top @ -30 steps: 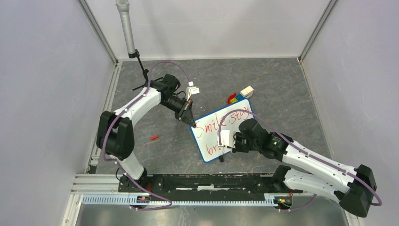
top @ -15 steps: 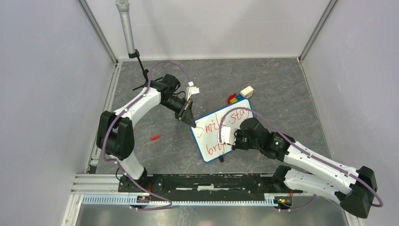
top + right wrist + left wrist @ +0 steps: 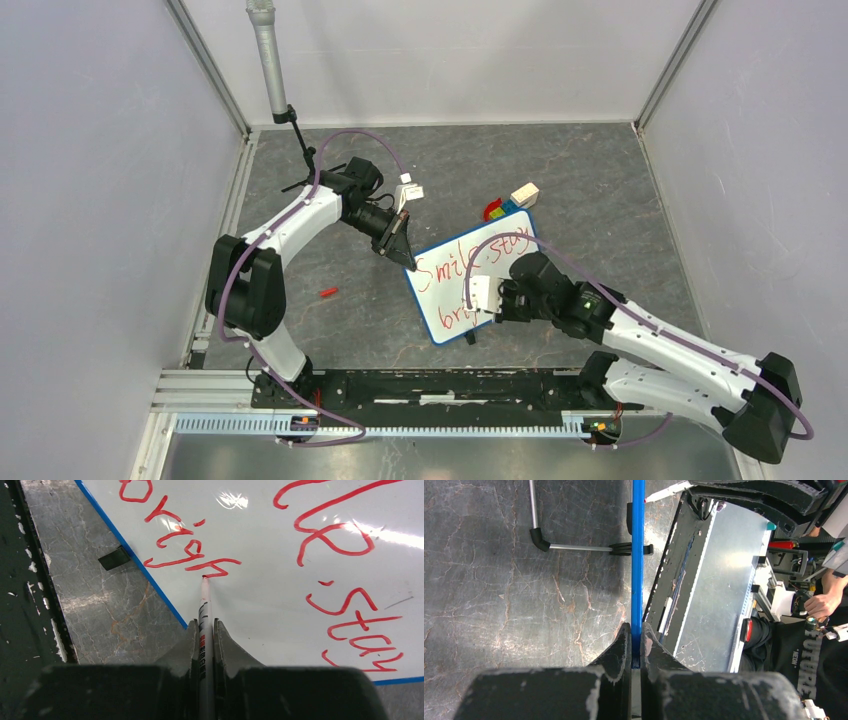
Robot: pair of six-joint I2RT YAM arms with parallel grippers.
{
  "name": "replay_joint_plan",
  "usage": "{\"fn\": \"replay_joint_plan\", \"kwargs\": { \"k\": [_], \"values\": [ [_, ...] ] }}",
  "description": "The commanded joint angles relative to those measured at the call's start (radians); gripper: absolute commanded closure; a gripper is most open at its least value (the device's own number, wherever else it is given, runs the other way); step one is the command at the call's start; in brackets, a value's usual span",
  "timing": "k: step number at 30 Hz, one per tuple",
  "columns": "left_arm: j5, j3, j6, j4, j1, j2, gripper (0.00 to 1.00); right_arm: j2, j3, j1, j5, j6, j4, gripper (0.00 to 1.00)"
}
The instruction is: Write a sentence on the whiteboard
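Observation:
The whiteboard (image 3: 452, 290), white with a blue rim, stands tilted in the middle of the floor. Red lettering (image 3: 470, 262) on it reads "Smile, stay" with "brigh" below; in the right wrist view the lower line (image 3: 180, 540) ends at the pen tip. My left gripper (image 3: 404, 254) is shut on the board's upper left blue rim (image 3: 638, 570). My right gripper (image 3: 482, 296) is shut on a white marker (image 3: 204, 625), its red tip touching the board at the end of "brigh". My right arm hides part of the lettering from above.
A small red cap (image 3: 327, 293) lies on the floor left of the board. Coloured blocks (image 3: 510, 202) sit behind the board's far corner. A wire leg (image 3: 574, 547) of the board shows in the left wrist view. A metal rail (image 3: 430, 385) runs along the near edge.
My right gripper with the marker shifted slightly along the lower line of writing, up and then back down. The left arm and the board have not moved.

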Motion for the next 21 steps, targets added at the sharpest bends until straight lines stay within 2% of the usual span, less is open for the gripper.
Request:
{"fn": "replay_joint_plan", "kwargs": {
  "k": [1,12,21],
  "values": [
    [0.01,0.028,0.021,0.019,-0.004,0.013,0.98,0.032,-0.011,-0.004,-0.026,-0.035,-0.033,1.0],
    [0.015,0.028,0.022,0.019,-0.004,0.012,0.98,-0.056,0.051,-0.003,-0.039,-0.013,-0.015,1.0],
    [0.013,0.026,0.017,0.02,-0.004,0.002,0.98,-0.037,0.045,-0.004,0.04,0.009,0.029,1.0]
  ]
}}
